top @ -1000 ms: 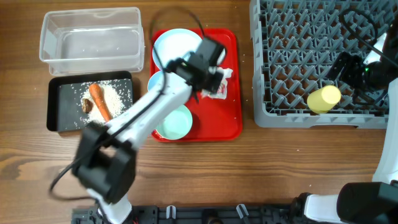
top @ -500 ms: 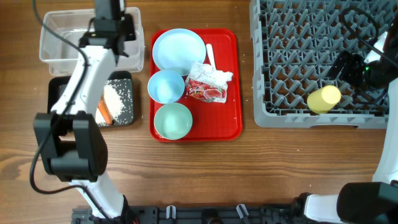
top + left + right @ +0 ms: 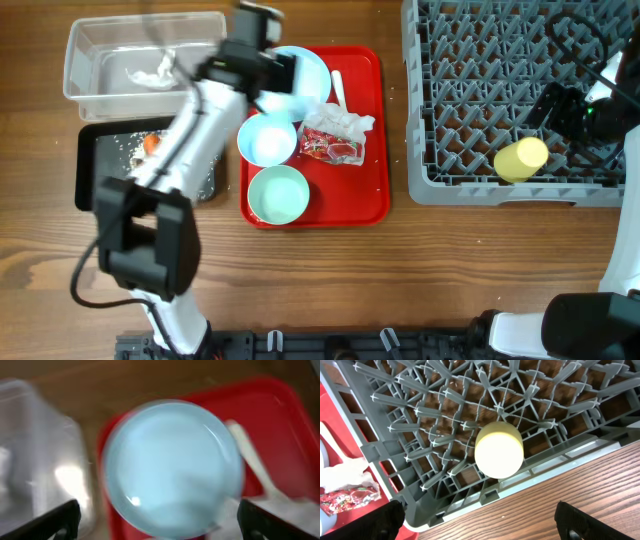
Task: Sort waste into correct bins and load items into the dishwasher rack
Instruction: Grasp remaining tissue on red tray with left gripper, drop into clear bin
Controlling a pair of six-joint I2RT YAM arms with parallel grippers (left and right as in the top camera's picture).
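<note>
My left gripper (image 3: pixel 275 72) hangs open and empty over the pale blue plate (image 3: pixel 172 467) at the back of the red serving tray (image 3: pixel 372 190). Its fingers stand wide at either side of the plate in the blurred left wrist view. The white spoon (image 3: pixel 337 88) lies right of the plate. Two pale blue bowls (image 3: pixel 267 140) (image 3: pixel 278 195) and the red-and-white wrapper (image 3: pixel 333 145) sit on the same tray. A crumpled napkin (image 3: pixel 150 70) lies in the clear tub (image 3: pixel 90 95). The carrot (image 3: pixel 150 143) shows partly in the black tray (image 3: pixel 92 185). My right gripper (image 3: pixel 480 525) is open near the yellow cup (image 3: pixel 498 450) in the dishwasher rack (image 3: pixel 520 190).
My left arm (image 3: pixel 190 150) crosses over the black tray and hides much of it. The rack's upright pegs (image 3: pixel 445 415) stand around the cup. Bare wooden table (image 3: pixel 420 270) lies in front of the tray and rack.
My left arm carried the napkin from the red tray to the clear tub, let it go there, then swung right over the plate, open. The right arm has not moved.
</note>
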